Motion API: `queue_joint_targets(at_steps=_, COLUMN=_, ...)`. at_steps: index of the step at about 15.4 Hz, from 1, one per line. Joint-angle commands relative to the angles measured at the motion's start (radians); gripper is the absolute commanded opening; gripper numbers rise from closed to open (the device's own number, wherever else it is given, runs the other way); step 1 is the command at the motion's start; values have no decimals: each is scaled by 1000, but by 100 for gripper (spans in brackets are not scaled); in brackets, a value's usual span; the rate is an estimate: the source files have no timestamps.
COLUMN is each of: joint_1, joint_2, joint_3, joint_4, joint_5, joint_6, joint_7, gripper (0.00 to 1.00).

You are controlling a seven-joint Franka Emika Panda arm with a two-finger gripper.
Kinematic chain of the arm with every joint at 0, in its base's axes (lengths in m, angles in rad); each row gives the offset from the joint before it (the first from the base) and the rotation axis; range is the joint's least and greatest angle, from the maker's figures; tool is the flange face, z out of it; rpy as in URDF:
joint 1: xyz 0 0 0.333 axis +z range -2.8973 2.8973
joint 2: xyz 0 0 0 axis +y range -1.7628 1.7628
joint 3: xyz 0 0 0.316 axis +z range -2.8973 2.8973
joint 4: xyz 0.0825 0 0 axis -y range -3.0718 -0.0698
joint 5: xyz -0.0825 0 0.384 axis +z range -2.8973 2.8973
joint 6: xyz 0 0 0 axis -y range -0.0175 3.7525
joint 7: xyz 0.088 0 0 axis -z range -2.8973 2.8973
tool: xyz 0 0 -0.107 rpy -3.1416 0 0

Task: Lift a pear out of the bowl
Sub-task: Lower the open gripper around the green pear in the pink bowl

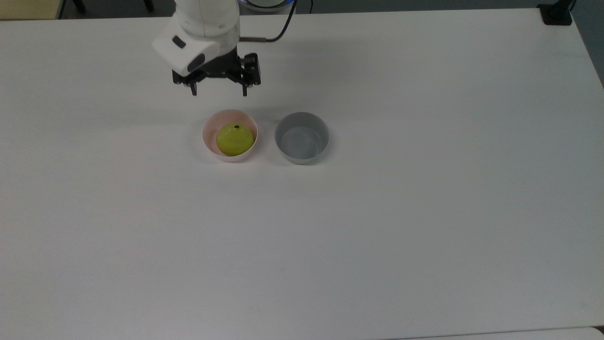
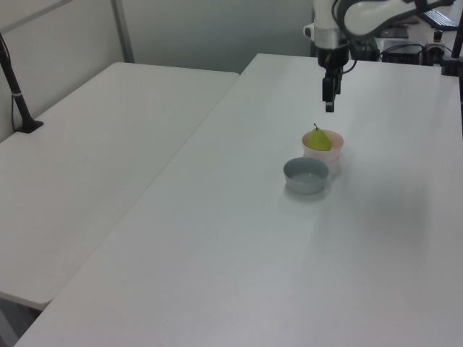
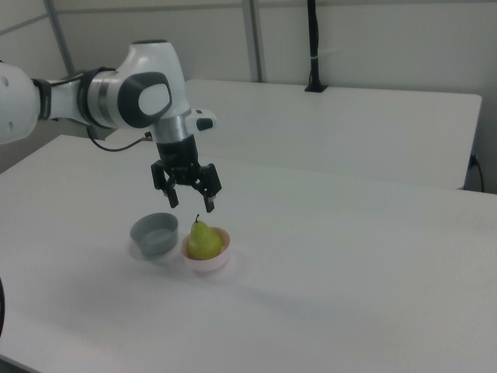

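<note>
1. The gripper (image 1: 219, 90) hangs with its jaws spread, holding nothing.
2. The pear (image 1: 234, 139) sits upright in the pink bowl (image 1: 210, 127), below and just ahead of the jaws.
3. Likely light, firm, smooth-skinned; grip its wide belly.

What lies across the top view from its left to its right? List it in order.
Going from the top view's left to the top view's right: the pink bowl holding the pear → the grey bowl.
</note>
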Motion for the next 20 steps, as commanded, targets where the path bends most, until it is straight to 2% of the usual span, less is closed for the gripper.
queue_joint_targets(at_steps=1, joint_1=9, joint_2=22, joint_3=-4, joint_4=-48, joint_5=-13, joint_6=81, joint_7=-22, gripper=100)
queue_joint_targets(at_steps=15, joint_1=12, joint_2=118, joint_3=4, joint_4=-62, joint_5=-15, joint_6=205, joint_7=-19, gripper=99)
queue_joint_targets(at_steps=17, joint_1=12, joint_2=127, joint_3=6, joint_4=-62, joint_5=-15, joint_6=224, joint_7=-22, gripper=89)
queue_joint_targets(at_steps=20, joint_1=12, joint_2=137, joint_3=6, joint_4=-62, joint_5=-18, joint_6=227, joint_7=-22, gripper=83)
